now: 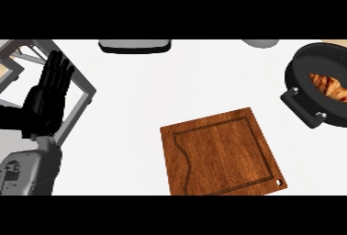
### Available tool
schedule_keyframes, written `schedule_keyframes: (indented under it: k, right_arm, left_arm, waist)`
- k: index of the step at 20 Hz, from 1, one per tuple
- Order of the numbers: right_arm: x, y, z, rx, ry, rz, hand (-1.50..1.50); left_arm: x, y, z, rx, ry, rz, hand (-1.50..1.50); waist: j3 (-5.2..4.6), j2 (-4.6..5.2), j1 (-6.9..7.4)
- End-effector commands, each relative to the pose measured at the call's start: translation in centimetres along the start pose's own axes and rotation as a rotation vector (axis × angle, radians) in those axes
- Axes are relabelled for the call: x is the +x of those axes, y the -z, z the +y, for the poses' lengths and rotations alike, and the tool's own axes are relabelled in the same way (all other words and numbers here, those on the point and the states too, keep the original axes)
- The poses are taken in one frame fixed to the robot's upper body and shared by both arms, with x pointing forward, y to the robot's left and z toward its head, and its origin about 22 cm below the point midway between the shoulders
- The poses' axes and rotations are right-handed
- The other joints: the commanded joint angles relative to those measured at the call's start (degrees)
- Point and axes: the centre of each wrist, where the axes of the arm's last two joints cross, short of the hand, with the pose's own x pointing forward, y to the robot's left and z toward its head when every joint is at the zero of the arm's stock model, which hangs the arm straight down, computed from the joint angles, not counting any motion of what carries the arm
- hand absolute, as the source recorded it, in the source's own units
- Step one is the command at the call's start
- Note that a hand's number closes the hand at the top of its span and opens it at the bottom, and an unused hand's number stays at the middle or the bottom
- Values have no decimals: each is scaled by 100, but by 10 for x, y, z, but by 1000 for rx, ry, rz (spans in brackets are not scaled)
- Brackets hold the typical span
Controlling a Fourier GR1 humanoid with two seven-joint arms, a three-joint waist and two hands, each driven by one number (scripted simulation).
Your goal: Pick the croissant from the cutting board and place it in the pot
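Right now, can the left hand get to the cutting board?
Probably yes. The left hand rests open at the view's left edge, fingers up, and the side of a grey metal frame and then bare counter lie between it and the cutting board. The board's top is bare; the croissant already sits in the pot.

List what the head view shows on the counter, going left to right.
Left hand → cutting board → pot with the croissant inside.
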Motion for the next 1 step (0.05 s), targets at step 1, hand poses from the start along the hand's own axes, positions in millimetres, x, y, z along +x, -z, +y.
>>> schedule_keyframes:
  k: [1]
  right_arm:
    - [-17, 6, -24, -23, -2, 0, -150]
  left_arm:
    - [2, -4, 7, -10, 7, -2, 0]
  waist:
    - [2, 7, 37]
